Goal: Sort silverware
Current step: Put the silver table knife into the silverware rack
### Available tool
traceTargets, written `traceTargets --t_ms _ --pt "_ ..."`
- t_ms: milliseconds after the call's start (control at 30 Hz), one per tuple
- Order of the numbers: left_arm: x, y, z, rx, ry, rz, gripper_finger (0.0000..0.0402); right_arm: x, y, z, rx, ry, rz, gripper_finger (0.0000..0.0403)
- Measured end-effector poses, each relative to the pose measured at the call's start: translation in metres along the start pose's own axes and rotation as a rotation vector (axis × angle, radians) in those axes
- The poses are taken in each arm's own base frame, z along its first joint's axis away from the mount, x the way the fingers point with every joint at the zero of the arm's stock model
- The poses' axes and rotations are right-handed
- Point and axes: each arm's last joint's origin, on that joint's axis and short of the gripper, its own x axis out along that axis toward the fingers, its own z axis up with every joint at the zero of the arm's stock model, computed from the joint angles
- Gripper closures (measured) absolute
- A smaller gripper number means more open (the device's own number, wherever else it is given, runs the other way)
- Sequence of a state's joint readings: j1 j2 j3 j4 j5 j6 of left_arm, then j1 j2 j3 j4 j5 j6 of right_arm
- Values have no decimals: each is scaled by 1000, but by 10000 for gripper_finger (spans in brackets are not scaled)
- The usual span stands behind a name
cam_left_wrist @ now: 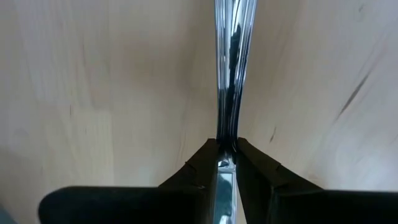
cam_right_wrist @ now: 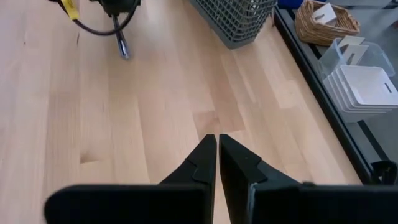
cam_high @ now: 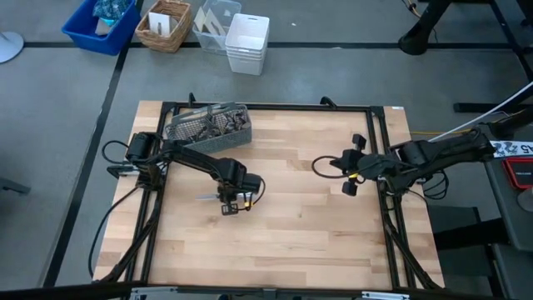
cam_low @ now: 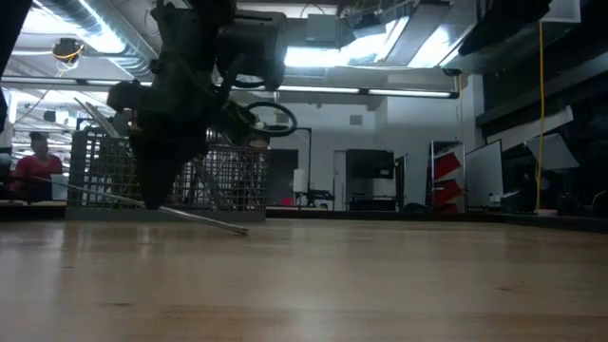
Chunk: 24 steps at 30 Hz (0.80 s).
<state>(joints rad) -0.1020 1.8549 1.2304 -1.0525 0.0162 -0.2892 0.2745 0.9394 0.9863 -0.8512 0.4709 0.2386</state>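
Where the overhead view looks down on the pale wooden counter [cam_high: 316, 242], the left pincer [cam_high: 234, 202] sits left of centre, clamped on a slim shiny silver utensil [cam_high: 208, 197] whose free end points away to the picture's left. Grey wire-mesh rectangular caddy [cam_high: 208, 127] stands at the far-left part of the counter, filled with more silverware [cam_high: 218, 125]. Right pincer [cam_high: 351, 172] hangs over the right side, well apart from utensil and caddy, fingers together, nothing between them. Beyond the counter on the floor: blue plastic bin [cam_high: 102, 25], woven basket [cam_high: 165, 25], stack of white tubs [cam_high: 247, 43].

Low view: left pincer [cam_low: 152, 195] down near the counter [cam_low: 380, 285], utensil [cam_low: 204, 219] slanting from it, far tip touching or just above the wood; cannot tell which. Caddy [cam_low: 223, 180] behind. A person [cam_low: 36, 166] in red at the far left of the room.

Left wrist view: dark fingers [cam_left_wrist: 196, 168] closed on the utensil's handle [cam_left_wrist: 231, 74], which runs straight ahead over the wood. Fork, spoon or knife: cannot tell.

Right wrist view: fingertips [cam_right_wrist: 205, 155] pressed together, empty, above bare wood. Farther off, the utensil's tip [cam_right_wrist: 123, 48] under the left arm, the caddy's corner [cam_right_wrist: 239, 18], the basket [cam_right_wrist: 323, 22] and white tubs [cam_right_wrist: 364, 90].
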Motion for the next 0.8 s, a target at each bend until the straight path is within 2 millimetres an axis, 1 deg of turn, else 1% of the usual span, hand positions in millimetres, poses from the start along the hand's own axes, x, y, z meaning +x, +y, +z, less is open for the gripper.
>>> traceTargets --t_ms 300,367,533,800 --pt "-1 2 -7 -4 72 22 360 1 1 1 11 -22 5 379" --pt "-5 3 -9 -5 105 32 360 1 1 1 12 -22 5 379" --pt "-24 4 -12 -4 170 75 359 1 1 2 12 -23 6 379" --pt "-61 6 -12 -1 191 171 359 1 1 2 12 -24 6 379"
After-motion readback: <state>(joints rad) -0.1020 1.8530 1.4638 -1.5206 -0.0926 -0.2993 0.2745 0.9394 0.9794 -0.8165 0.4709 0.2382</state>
